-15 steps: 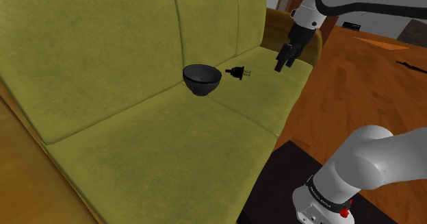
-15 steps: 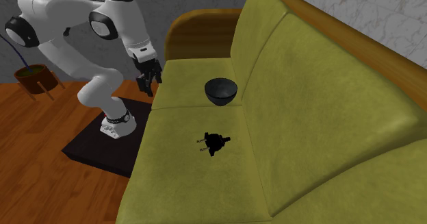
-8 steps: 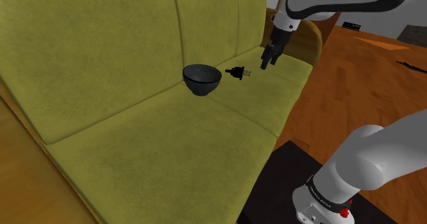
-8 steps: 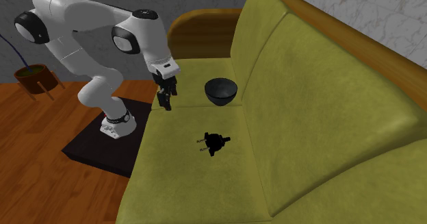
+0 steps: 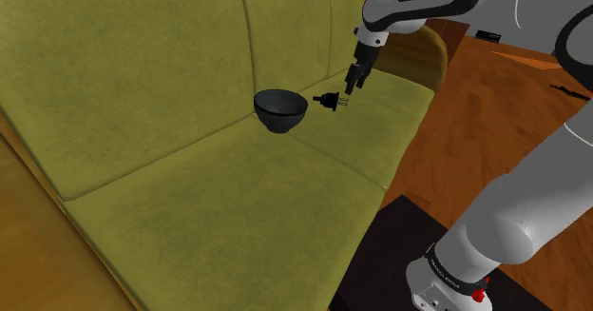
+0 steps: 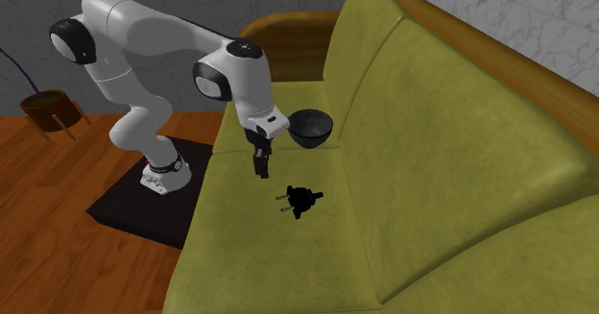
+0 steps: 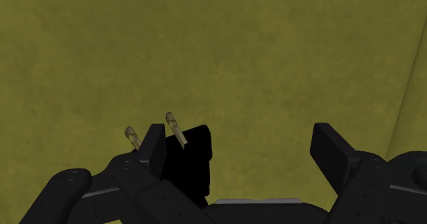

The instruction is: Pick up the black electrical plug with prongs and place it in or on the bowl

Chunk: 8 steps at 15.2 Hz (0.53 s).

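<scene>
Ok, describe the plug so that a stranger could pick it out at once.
Start at the olive-green sofa and find the dark bowl on its seat. Beside the bowl, not touching it, lies the plug, small and black. Its two brass-coloured prongs set it apart from the round bowl.

The rounded white arm has dark joint rings, "FRANKA EMIKA" lettering, a red dot near its base and an all-black hand.

Matt olive cloth covers the sofa. The plug is matt black with brassy metal prongs. The bowl is dark, slightly glossy. The floor is wood.
</scene>
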{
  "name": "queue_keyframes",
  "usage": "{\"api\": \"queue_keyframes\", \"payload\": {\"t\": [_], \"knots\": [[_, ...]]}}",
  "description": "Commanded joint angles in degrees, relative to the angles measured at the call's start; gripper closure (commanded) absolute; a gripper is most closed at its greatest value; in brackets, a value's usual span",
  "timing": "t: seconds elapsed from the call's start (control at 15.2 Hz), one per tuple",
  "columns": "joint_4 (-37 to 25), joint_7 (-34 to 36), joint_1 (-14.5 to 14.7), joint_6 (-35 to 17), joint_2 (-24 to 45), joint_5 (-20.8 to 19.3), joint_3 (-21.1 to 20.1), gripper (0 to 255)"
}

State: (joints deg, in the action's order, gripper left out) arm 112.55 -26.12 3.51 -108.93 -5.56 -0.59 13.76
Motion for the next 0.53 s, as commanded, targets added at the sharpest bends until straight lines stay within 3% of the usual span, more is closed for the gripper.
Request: {"api": "queue_keyframes", "payload": {"t": [0.0, 0.46], "knots": [[-5.7, -2.2, 0.0, 0.2, 6.0, 1.4, 0.4, 0], [-24.6, -9.0, -1.9, 3.0, 24.1, 5.4, 0.4, 0]]}}
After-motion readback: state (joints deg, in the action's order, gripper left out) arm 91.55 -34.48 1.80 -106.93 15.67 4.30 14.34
